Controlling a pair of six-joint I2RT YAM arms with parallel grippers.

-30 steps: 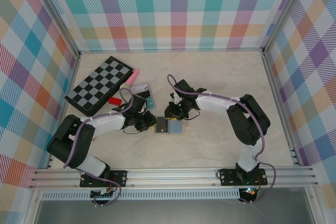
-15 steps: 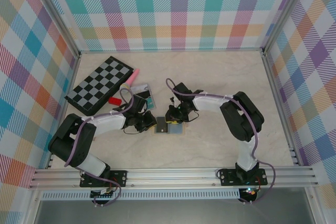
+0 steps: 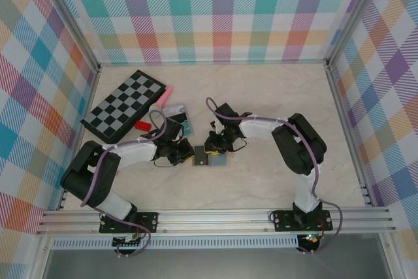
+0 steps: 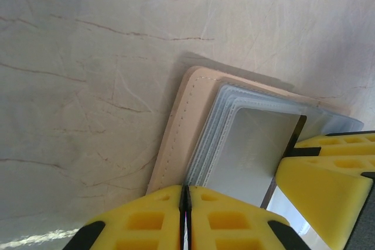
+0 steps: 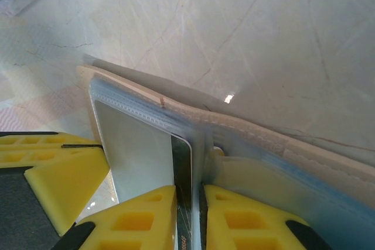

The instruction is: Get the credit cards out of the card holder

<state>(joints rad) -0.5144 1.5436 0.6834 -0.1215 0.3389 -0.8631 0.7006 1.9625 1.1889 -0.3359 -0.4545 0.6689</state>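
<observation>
The card holder [image 3: 219,160] lies open and flat just below the middle of the top view, between the two grippers. Up close it is a tan stitched cover [image 4: 176,139] with a stack of clear sleeves [image 4: 205,150] bound inside. A grey card [image 4: 258,144] sits in the top sleeve, with a dark band along one end.

I judge the holder light and floppy: the cover bends, the sleeves are slick and thin, and the whole thing would likely slide on the smooth table [image 3: 274,96] if pulled without being pinned. The cards look stiff and thin, so the place to grip is an exposed short edge. The holder is best held down on the tan margin or the sleeve stack, away from the sleeve mouth.

The right gripper [image 5: 188,203] has its jaws drawn in to a narrow slit, with the card's dark end running between them. The left gripper [image 4: 185,203] has its jaws pressed together over the holder's near edge at the bottom of its wrist view. I cannot tell whether a leaf of plastic is caught between them.

Toward the upper left of the top view lie a teal-and-dark packet [image 3: 179,119] and a chessboard [image 3: 124,104], well apart from the holder.
</observation>
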